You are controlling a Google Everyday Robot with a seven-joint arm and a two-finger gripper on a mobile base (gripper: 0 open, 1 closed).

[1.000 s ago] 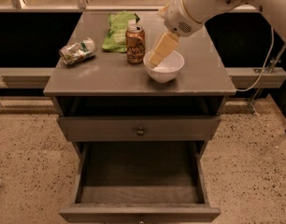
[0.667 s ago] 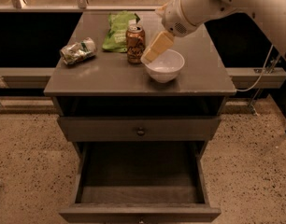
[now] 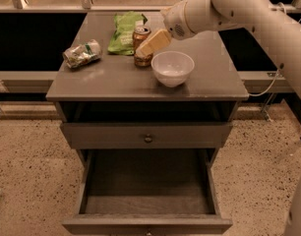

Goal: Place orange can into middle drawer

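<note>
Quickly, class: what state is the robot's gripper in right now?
Gripper: at the orange can on the cabinet top; open.

Two cans on the desk (image 3: 209,82): one orange can (image 3: 143,59), upright, and one crushed green-and-white can (image 3: 82,53), lying on its side. One white bowl (image 3: 172,68). One green bag (image 3: 125,31). Four things in all on the desk top. Two drawers below: one upper drawer (image 3: 106,135), partly open, and one middle drawer (image 3: 148,191), pulled out. One round knob (image 3: 148,138) plainly seen, on the upper front. One arm (image 3: 239,9), with one pincer (image 3: 143,48) up against the orange can, just beside the bowl.
</note>
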